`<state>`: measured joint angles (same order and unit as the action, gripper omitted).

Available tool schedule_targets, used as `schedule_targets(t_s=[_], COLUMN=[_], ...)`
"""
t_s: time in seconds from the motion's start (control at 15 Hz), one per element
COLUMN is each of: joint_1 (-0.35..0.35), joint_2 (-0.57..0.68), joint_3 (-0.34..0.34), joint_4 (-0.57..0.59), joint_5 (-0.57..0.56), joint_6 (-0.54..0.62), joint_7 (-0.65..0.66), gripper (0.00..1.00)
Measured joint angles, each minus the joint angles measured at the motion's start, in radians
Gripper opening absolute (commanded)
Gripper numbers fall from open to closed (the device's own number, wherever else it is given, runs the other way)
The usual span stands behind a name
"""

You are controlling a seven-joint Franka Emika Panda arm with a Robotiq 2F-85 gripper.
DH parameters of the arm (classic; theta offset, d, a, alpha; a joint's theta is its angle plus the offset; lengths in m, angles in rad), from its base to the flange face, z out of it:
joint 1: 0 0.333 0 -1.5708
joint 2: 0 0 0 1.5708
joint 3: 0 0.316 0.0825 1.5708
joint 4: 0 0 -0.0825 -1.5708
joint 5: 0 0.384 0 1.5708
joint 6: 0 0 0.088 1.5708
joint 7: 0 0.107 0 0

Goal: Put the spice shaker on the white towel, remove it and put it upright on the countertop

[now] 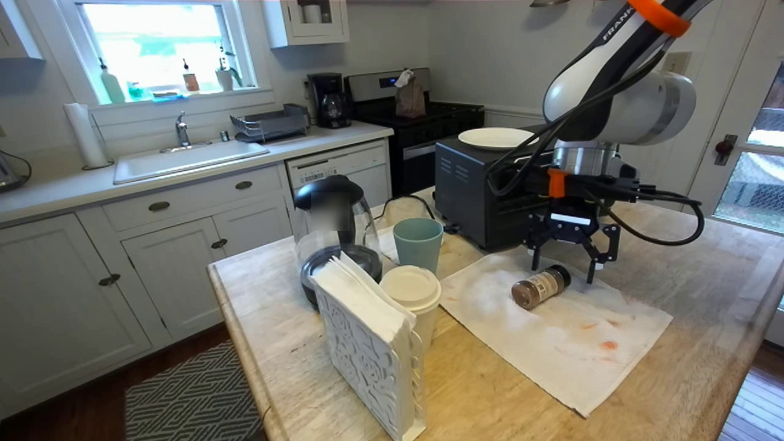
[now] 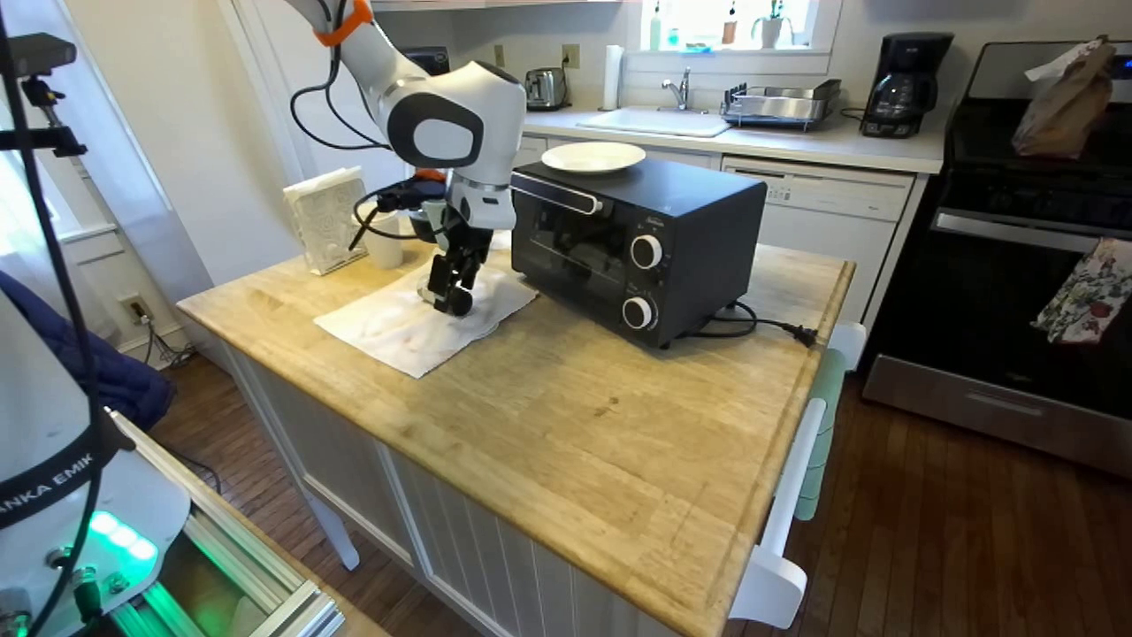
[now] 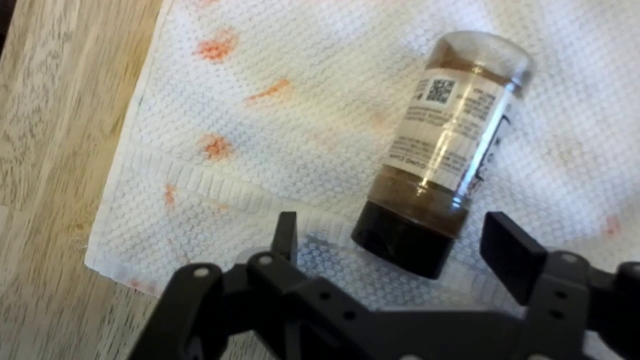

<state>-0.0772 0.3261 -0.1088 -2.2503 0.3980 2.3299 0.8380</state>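
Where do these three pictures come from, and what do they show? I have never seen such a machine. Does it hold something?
The machine is a Franka robot arm ending in a two-fingered tool. Two pictures come from cameras outside it; the close one from a camera on its wrist. The tool holds nothing: its fingers stand apart. A spice shaker lies on its side on a stained white towel, which covers part of a wooden countertop. Also there: a toaster oven, teal cup, lidded paper cup and napkin holder.
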Motion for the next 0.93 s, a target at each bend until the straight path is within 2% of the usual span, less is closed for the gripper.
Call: schedule_targets(t_s=[0.2,0.33,0.4,0.6,0.67,0.93], joint_1=[0.000,0.001,0.001,0.001,0.001,0.001], joint_2=[0.009,0.012,0.013,0.013,0.013,0.013], joint_3=[0.000,0.000,0.000,0.000,0.000,0.001], joint_4=[0.011,0.015,0.016,0.017,0.017,0.018], joint_5=[0.000,0.000,0.000,0.000,0.000,0.000], joint_6=[0.005,0.010,0.014,0.016,0.016,0.017], joint_7=[0.000,0.000,0.000,0.000,0.000,-0.001], gripper=[0.39,0.27,0.23,0.23,0.69,0.95])
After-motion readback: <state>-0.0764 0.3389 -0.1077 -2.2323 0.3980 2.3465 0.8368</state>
